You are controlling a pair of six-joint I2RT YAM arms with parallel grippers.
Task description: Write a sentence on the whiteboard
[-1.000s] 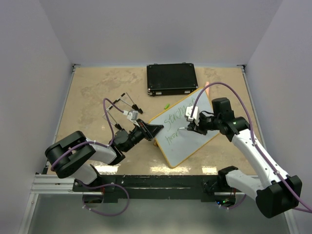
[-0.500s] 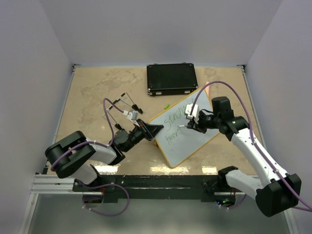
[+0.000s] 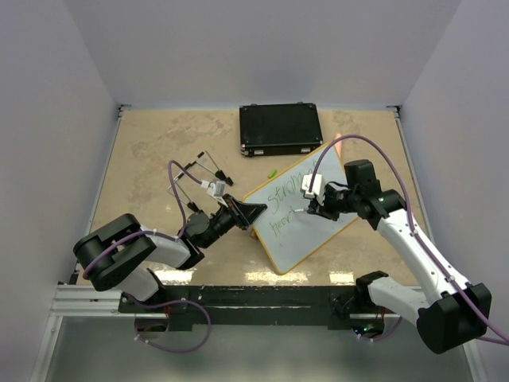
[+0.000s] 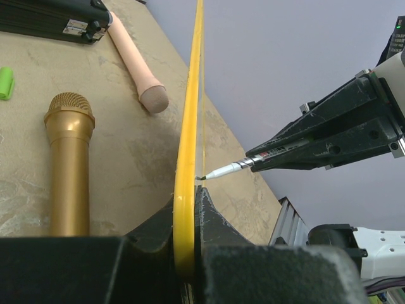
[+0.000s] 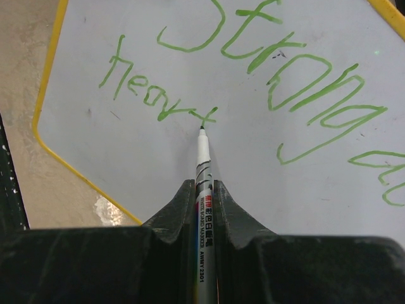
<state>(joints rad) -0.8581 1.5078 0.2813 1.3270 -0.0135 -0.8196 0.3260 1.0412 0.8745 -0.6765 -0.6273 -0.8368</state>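
Centre right of top view, I see whiteboard (image 3: pixel 312 235) on table (image 3: pixel 159 151). Left gripper (image 3: pixel 255 212) clamped on its yellow rim. Right gripper (image 5: pixel 203 187) pinching marker (image 5: pixel 204 158), tip at lower line of sentence (image 5: pixel 166 111), seemingly touching.

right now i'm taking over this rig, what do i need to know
Left gripper: shut on the whiteboard, clamping its yellow rim at the corner nearest that arm.
Right gripper: shut on a marker, tip at the board just under the last letter.
Done: the sentence stands in two green lines, "Strong..." above "heart".
Left: I can't tell if more words are due; if not, lift the marker off.
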